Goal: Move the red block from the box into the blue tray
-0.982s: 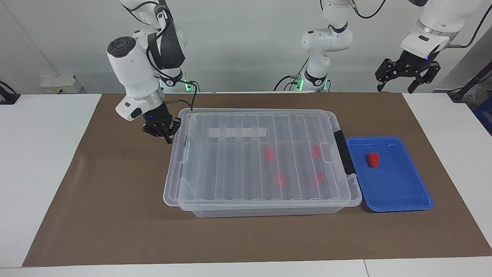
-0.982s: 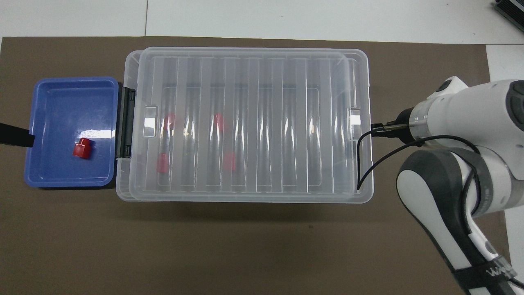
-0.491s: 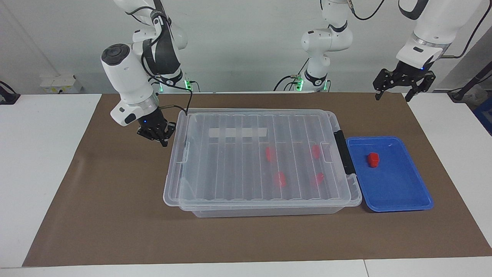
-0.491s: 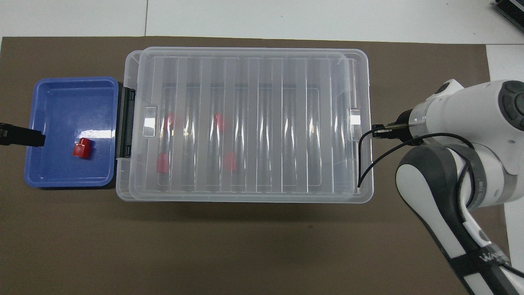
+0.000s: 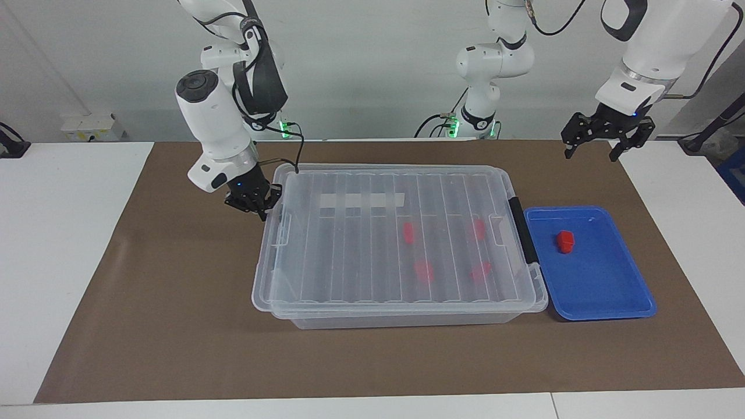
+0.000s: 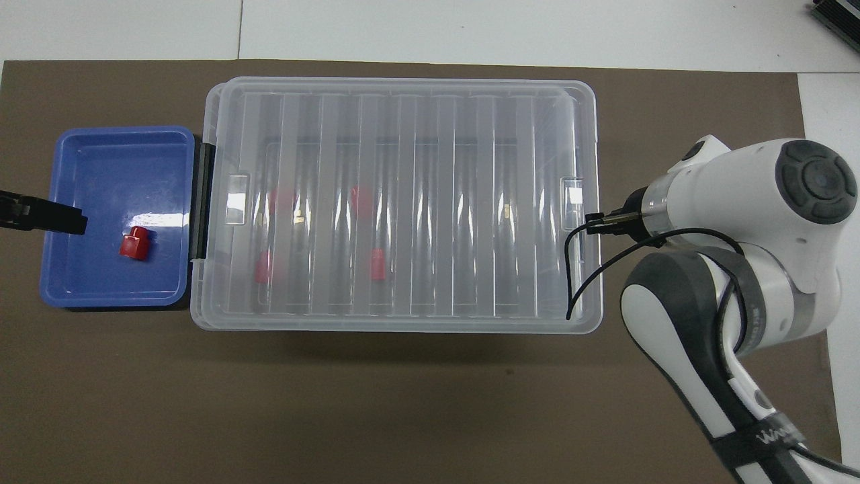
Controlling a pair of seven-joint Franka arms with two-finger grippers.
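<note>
The clear box [image 5: 349, 256] with its ribbed lid on stands mid-table; it also shows in the overhead view [image 6: 430, 202]. Several red blocks lie inside under the lid, such as one [image 5: 409, 232] and another [image 6: 377, 262]. One red block [image 5: 564, 241] lies in the blue tray [image 5: 599, 279], beside the box's black latch [image 5: 522, 230]; block [image 6: 134, 243] and tray [image 6: 101, 175] also show overhead. My right gripper [image 5: 263, 206] is low against the lid's end toward the right arm's end of the table. My left gripper [image 5: 589, 152] is open, empty and raised.
A brown mat [image 5: 174, 326] covers the table's middle, with white tabletop [image 5: 64, 244] around it. A white light reflection [image 5: 361, 201] is on the lid. A black part of the left gripper [image 6: 54, 218] overlaps the tray's rim in the overhead view.
The right gripper moved back against the lid's end and the lid slid toward the blue tray, now squarer on the box. The left gripper came down a little.
</note>
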